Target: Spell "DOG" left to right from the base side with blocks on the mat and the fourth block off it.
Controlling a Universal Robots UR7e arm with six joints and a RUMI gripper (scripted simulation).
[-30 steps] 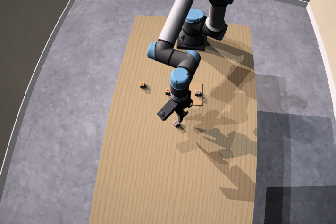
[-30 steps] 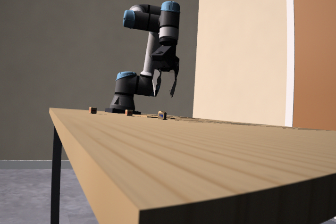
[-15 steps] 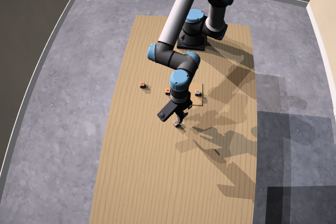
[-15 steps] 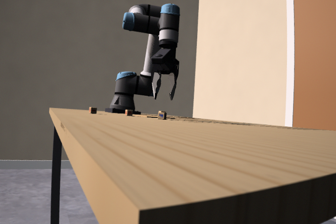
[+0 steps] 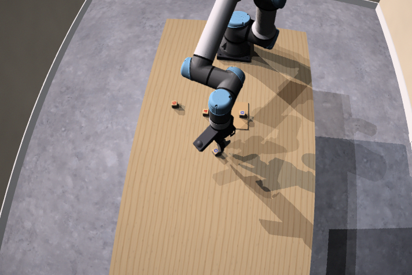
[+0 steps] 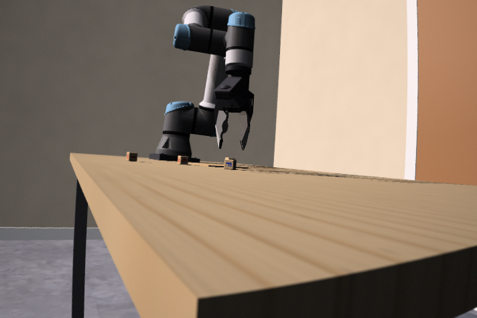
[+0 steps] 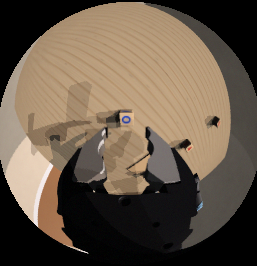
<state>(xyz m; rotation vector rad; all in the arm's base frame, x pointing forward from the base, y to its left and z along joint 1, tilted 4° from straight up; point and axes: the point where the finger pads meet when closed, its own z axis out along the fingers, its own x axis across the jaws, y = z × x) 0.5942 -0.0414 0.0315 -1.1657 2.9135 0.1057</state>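
The O block (image 5: 216, 151) (image 6: 230, 164) (image 7: 126, 119) stands on the table beyond the mat, its blue O on top. My gripper (image 5: 223, 149) (image 6: 231, 148) (image 7: 126, 127) is partly open and empty, above the O block and clear of it. The D block (image 5: 242, 113), with a blue letter, sits on the mat (image 5: 240, 124) near its right edge in the top view. The arm hides the mat's other part. The G block (image 5: 174, 102) (image 6: 131, 156) (image 7: 215, 121) stands off the mat, far left in the top view, with a red letter on top.
The fourth block (image 5: 205, 112) (image 6: 182, 160) (image 7: 186, 146) has a red letter that is hard to read, perhaps A or 4. It stands between the G block and the arm. The robot's base (image 5: 234, 48) (image 6: 173, 144) stands at the table's far end. Arm shadows cross the table.
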